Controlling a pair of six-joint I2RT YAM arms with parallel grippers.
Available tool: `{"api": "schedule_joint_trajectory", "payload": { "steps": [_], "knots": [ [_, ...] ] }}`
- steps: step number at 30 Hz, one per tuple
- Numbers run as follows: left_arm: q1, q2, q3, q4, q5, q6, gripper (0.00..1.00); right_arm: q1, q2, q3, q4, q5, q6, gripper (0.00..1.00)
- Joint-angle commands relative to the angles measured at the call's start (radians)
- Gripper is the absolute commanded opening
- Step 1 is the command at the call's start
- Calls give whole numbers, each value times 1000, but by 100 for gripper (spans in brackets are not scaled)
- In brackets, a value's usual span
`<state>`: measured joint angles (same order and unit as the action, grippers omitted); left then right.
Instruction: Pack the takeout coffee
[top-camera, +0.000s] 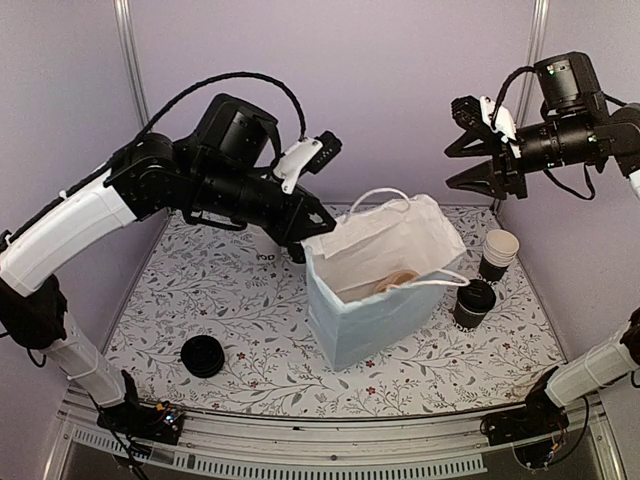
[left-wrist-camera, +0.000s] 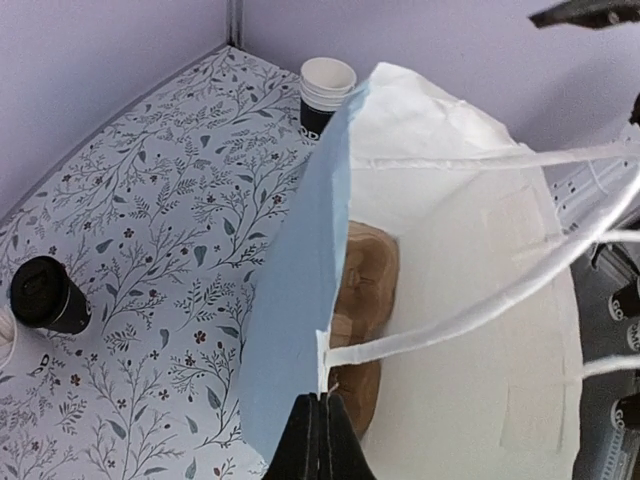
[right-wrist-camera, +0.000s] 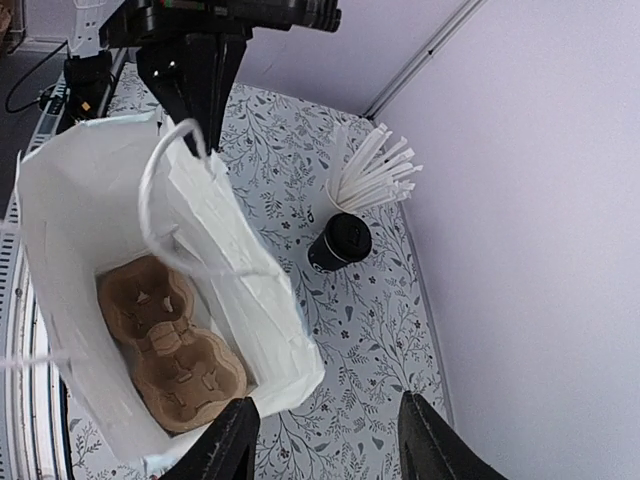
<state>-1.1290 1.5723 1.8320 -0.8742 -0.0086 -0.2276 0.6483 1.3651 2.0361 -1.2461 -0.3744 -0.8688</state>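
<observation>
A takeout coffee (top-camera: 474, 303), a black cup with a black lid, stands on the table just right of the paper bag (top-camera: 385, 330). The wrist views show a lidded black cup (left-wrist-camera: 45, 295) (right-wrist-camera: 340, 242) between the bag and a wall, beside white straws (right-wrist-camera: 370, 170). The bag (left-wrist-camera: 290, 300) (right-wrist-camera: 230, 250) stands open with a brown cardboard cup carrier (right-wrist-camera: 170, 340) (left-wrist-camera: 365, 290) at its bottom. My left gripper (top-camera: 300, 245) (left-wrist-camera: 320, 420) is shut on the bag's rim near a handle. My right gripper (top-camera: 470, 150) (right-wrist-camera: 328, 445) is open and empty, high above the bag's right side.
A stack of unlidded white cups, black only at the bottom, stands behind the coffee at the right. A low pile of black lids (top-camera: 203, 356) lies front left. The bag's white cord handles (top-camera: 385, 195) stick up. Walls close in on three sides.
</observation>
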Motion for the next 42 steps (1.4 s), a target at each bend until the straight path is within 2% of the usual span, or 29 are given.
{"api": "schedule_joint_trajectory", "payload": {
  "steps": [1, 4, 7, 9, 12, 18, 27, 30, 34, 38, 42],
  "knots": [
    [165, -29, 35, -5, 197, -80, 0, -68, 19, -34, 47, 17, 12, 50],
    [228, -9, -23, -2, 280, -73, 0, -119, 17, -82, 85, -17, 11, 50],
    [303, 30, -180, 84, 399, -77, 0, -149, 27, -121, 114, -49, 23, 51],
    [331, 73, -231, 113, 466, -80, 0, -156, 33, -144, 124, -65, 27, 51],
    [330, 119, -147, 71, 457, -53, 0, -156, 38, -161, 129, -78, 30, 52],
    [335, 63, -40, 36, 384, -55, 0, -156, 23, -164, 126, -81, 33, 53],
    [333, -23, 20, 54, 431, -65, 0, -156, 20, -174, 131, -89, 33, 54],
    [283, -38, 2, 61, 417, 13, 0, -155, 21, -180, 137, -84, 31, 54],
    [121, -23, -48, 45, 221, 143, 0, -156, 15, -210, 152, -65, 34, 54],
    [-8, 4, -126, 62, 162, 166, 0, -164, 7, -236, 152, -60, 31, 55],
    [-92, 15, -196, 82, 167, 157, 0, -176, -1, -271, 160, -55, 30, 55]
  ]
}}
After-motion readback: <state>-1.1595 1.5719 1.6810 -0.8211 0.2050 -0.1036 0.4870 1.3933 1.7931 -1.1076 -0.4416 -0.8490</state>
